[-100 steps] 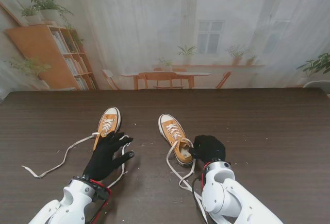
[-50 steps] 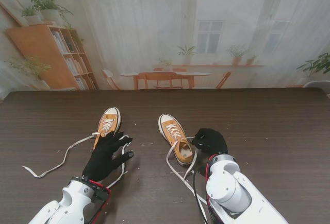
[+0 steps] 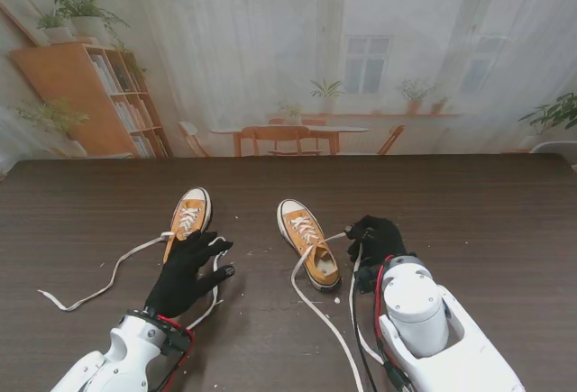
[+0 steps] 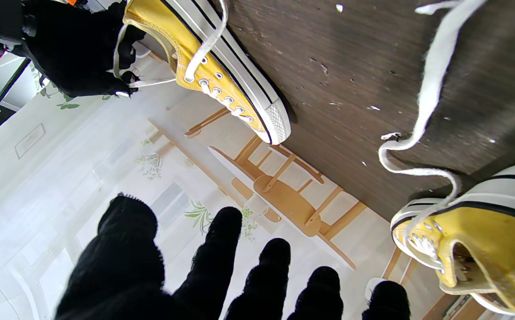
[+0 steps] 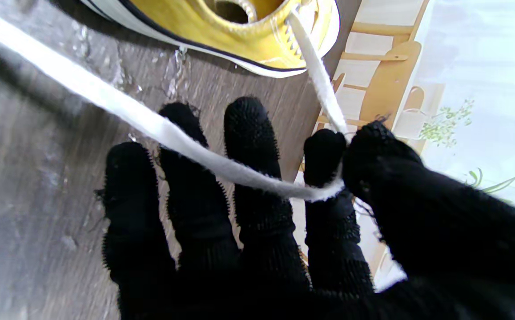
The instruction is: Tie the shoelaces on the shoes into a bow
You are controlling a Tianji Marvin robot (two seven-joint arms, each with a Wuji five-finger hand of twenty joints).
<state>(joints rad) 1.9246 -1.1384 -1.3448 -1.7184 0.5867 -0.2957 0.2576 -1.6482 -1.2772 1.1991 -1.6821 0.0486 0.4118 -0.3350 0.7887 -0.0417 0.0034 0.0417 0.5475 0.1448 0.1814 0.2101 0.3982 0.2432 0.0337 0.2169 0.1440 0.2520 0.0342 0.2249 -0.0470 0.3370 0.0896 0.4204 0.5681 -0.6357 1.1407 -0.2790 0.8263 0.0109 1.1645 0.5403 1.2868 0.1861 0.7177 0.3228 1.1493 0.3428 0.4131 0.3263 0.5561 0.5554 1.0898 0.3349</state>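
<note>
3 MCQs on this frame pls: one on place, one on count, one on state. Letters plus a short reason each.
1. Where is the right robot hand?
A. Just right of the right shoe
B. Over the left shoe
C. At the table's far edge

2. How many yellow shoes are on the table?
A. One
B. Two
C. Three

3. What is the right robot hand doing with the lace?
A. Pinching it between thumb and forefinger
B. Hanging open, clear of it
C. Pressing it flat on the table

Answers:
1 A, the stand view shows it beside that shoe.
2 B, the stand view shows a pair.
3 A, the right wrist view shows the lace clamped at the thumb tip and running to the shoe.
</note>
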